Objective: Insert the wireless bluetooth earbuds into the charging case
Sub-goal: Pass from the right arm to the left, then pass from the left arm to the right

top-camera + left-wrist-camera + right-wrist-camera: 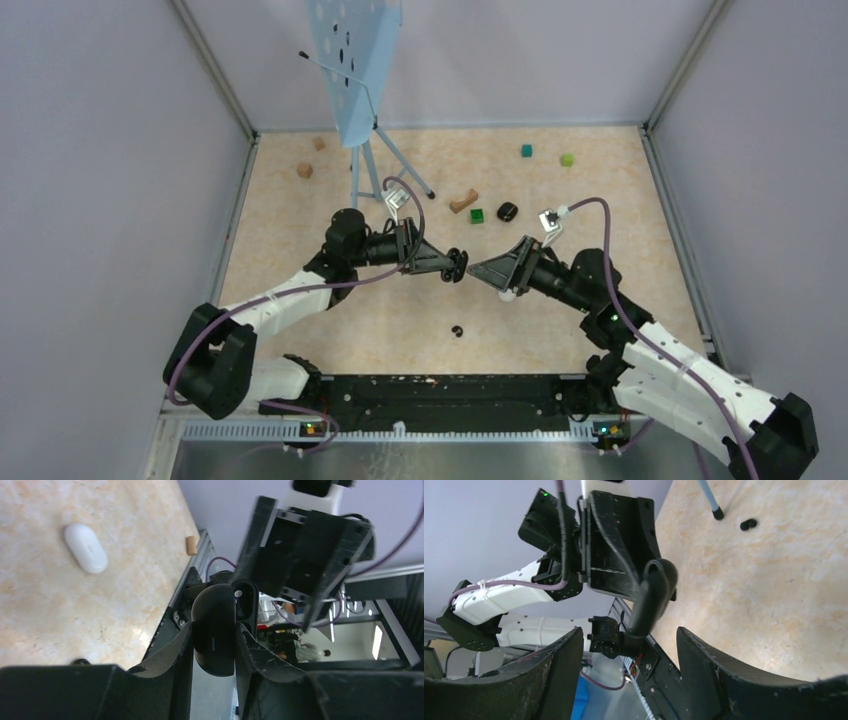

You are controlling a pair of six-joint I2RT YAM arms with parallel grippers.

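Observation:
The black charging case [215, 630] hangs above the table, with my left gripper [215, 637] shut on its body. Its lid is open and the dark sockets [245, 600] face my right gripper [478, 270]; whether a bud sits in them I cannot tell. The right gripper [629, 640] is open and empty, a short gap from the case [651, 597]. One small glossy black earbud [457, 330] lies on the table in front of both grippers. In the overhead view the left gripper [452, 266] and the case [461, 262] hover mid-table.
A white oval pebble-shaped item [86, 547] lies on the table under the right gripper. A larger black rounded item [507, 211], green cubes [477, 215] [526, 150] [567, 159] and wooden blocks [463, 201] [305, 170] lie further back. A blue stand [360, 80] rises at the rear.

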